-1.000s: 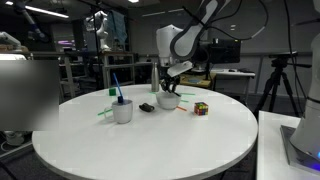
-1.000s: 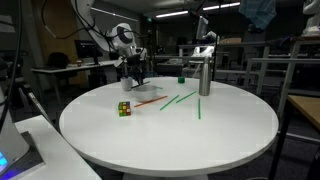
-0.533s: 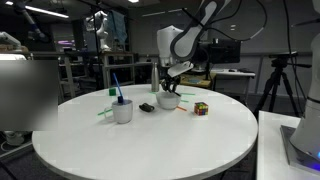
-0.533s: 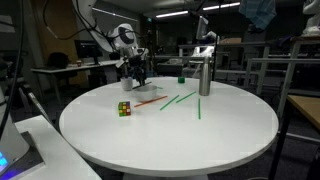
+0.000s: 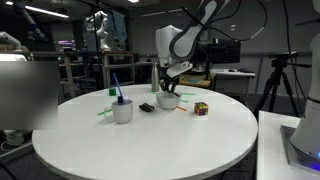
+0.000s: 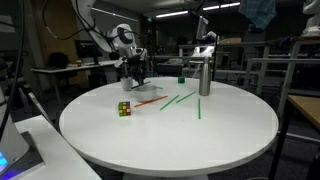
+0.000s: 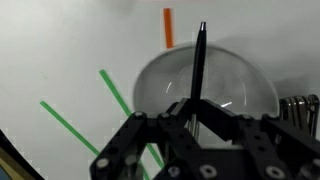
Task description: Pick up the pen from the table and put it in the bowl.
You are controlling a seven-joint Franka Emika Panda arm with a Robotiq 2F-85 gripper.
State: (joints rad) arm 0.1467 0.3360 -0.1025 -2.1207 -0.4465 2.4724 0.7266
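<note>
Wrist view: the gripper (image 7: 193, 108) held the pen (image 7: 199, 60) over the bowl (image 7: 256, 92).
Its fingers were clamped on the slim black pen, whose shaft reached across the bowl's open mouth. Two green sticks (image 7: 120, 95) and an orange stick (image 7: 168, 28) lay on the white table (image 7: 60, 50) beside the bowl.

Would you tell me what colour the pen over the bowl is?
Black; the pen shows best in the wrist view.

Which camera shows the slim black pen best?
The wrist view: the slim black pen stands out sharply, gripped in the hand over the low white bowl. In both exterior views it is only a thin dark line at the fingers.
</note>
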